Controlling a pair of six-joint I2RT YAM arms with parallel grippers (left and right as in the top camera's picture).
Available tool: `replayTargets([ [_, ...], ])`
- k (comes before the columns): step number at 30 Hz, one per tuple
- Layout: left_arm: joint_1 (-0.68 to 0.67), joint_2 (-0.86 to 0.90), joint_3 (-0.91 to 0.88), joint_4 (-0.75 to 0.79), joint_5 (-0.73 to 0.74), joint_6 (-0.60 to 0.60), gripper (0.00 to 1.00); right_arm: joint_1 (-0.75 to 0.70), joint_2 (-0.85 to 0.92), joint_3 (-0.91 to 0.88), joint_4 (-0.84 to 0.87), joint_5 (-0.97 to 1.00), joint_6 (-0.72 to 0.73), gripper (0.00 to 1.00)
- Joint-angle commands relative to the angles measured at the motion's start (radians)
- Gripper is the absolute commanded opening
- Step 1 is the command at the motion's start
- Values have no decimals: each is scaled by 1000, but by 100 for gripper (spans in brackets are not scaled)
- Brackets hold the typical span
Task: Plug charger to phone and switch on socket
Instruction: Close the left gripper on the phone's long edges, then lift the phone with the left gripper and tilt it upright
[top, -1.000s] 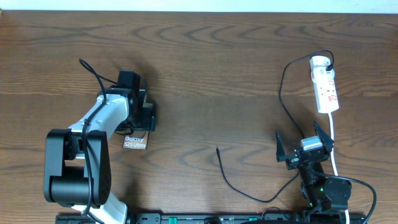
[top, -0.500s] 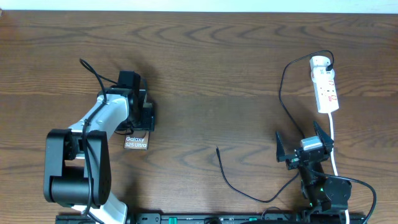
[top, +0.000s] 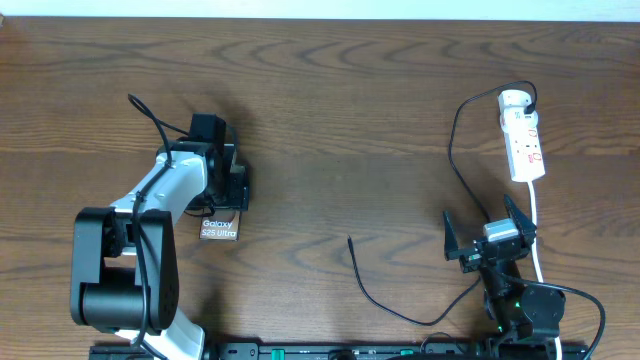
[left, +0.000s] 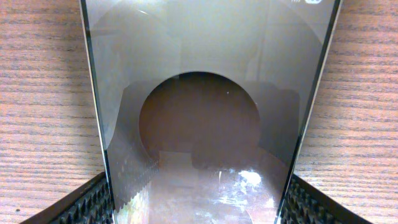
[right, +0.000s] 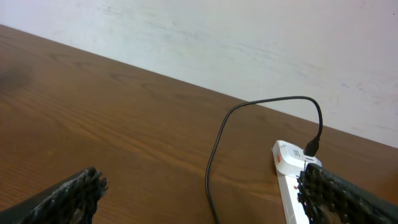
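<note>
The left hand (top: 232, 188) pinches the Galaxy phone (top: 218, 229) by its long edges on the tabletop (top: 330, 120) while the right hand (top: 485, 230) hangs spread near the socket (top: 523, 145); a shallow edge grip could let the phone slip before the charger (top: 372, 293) reaches it.

The left arm (top: 165, 195) had a white upper link between bulky matte-black joint housings, with a thin black cable (top: 148, 118) looping off its wrist, and its jaws ended in black pads (left: 87, 202) with a fine ribbed texture. The right arm (top: 520, 310) was black all over, carrying a small silver-grey block (top: 497, 231) at the wrist, a tiny green light (top: 517, 303) on its housing and a black lead (top: 598, 318) curling round its base; its two fingers (right: 71, 193) were likewise black and ribbed. Both were mounted on a black rail (top: 300, 352) at the counter's near edge.
</note>
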Motion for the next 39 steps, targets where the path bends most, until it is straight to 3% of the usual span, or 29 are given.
replayTargets([
  [1,2,1,-21,4,5,13,53,6,-5,-1,-6,4,-5,99],
  [14,2,1,-21,8,5,13,10,6,-5,-1,-6,4,-5,99],
  [16,2,1,-21,11,5,13,8,6,-5,-1,-6,4,-5,99],
  [29,2,-24,40,8,5,13,7,6,-5,-1,-6,4,-5,99],
  [35,2,-148,131,-58,10,9,7,6,-5,-1,-6,4,-5,99],
  [39,2,-275,160,-53,92,3,7,6,-5,-1,-6,4,-5,99],
])
